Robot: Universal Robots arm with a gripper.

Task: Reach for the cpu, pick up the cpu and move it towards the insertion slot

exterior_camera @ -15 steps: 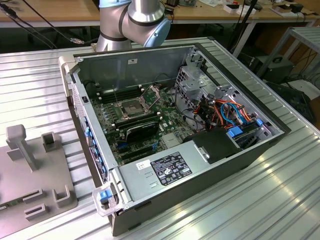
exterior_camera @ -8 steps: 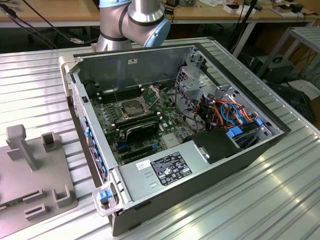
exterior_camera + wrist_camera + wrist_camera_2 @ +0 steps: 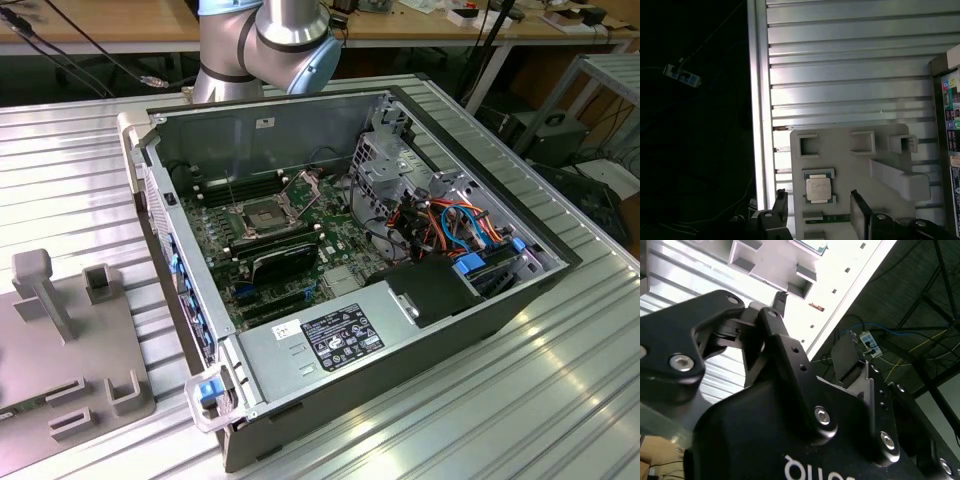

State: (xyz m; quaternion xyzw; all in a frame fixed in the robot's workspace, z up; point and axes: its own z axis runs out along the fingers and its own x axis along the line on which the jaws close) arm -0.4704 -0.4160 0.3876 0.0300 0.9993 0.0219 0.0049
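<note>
The cpu [image 3: 819, 189], a small square chip with a silver lid, lies flat in a recess of the grey fixture plate [image 3: 840, 150]. In the first wrist view my gripper [image 3: 820, 205] hovers above it, open, with one dark finger [image 3: 781, 200] to each side of the chip and nothing between them. Part of the black gripper body and one fingertip [image 3: 780, 297] appear in the second wrist view, over the same plate. The insertion slot [image 3: 258, 213], a square socket with a silver frame, sits on the motherboard inside the open computer case [image 3: 400, 330], with its metal cover raised.
The grey fixture plate [image 3: 60, 340] carries upright posts and lies on the ribbed aluminium table [image 3: 500, 420], at the exterior view's left of the case. A thin green strip [image 3: 827, 218] rests in the plate beside the cpu. The table edge [image 3: 757, 100] borders a dark floor.
</note>
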